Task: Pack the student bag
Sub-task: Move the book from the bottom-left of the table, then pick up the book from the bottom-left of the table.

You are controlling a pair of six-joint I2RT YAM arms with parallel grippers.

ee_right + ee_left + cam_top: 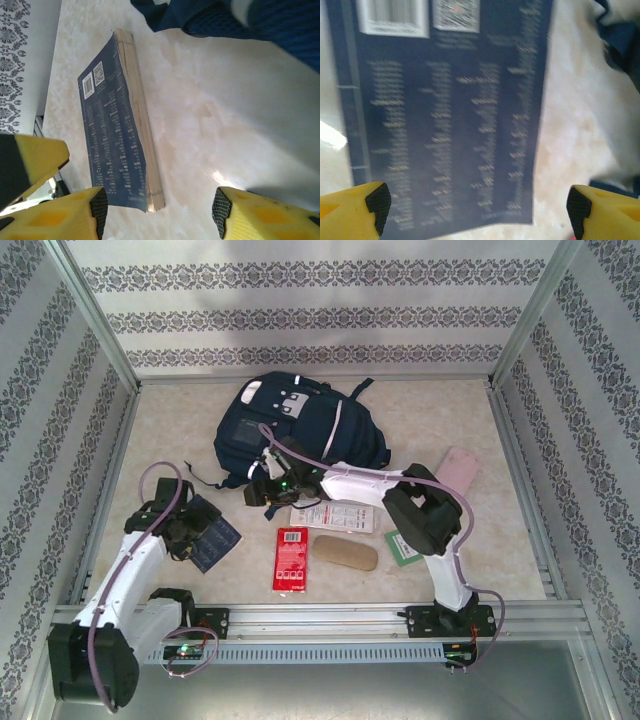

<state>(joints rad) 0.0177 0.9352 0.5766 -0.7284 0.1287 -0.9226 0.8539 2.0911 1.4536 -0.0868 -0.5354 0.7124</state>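
The student bag (pixel 300 425), navy blue with thin white stripes, lies at the back centre of the table; its dark fabric also crosses the top of the right wrist view (pixel 260 25). A dark blue book (pixel 213 538) lies flat at the front left. My left gripper (pixel 185 528) hovers over the book's printed cover (pixel 445 115), open (pixel 477 211), with nothing between its fingers. My right gripper (pixel 266 490) sits by the bag's near left corner, open (pixel 160 212) over bare tabletop. The book (pixel 112 135) lies just left of it.
In front of the bag lie a white packet (pixel 330 515), a red pack (pixel 290 558), a tan oval case (pixel 346 552) and a green item (pixel 403 546). A pink item (pixel 458 470) lies to the right. Patterned walls enclose the table.
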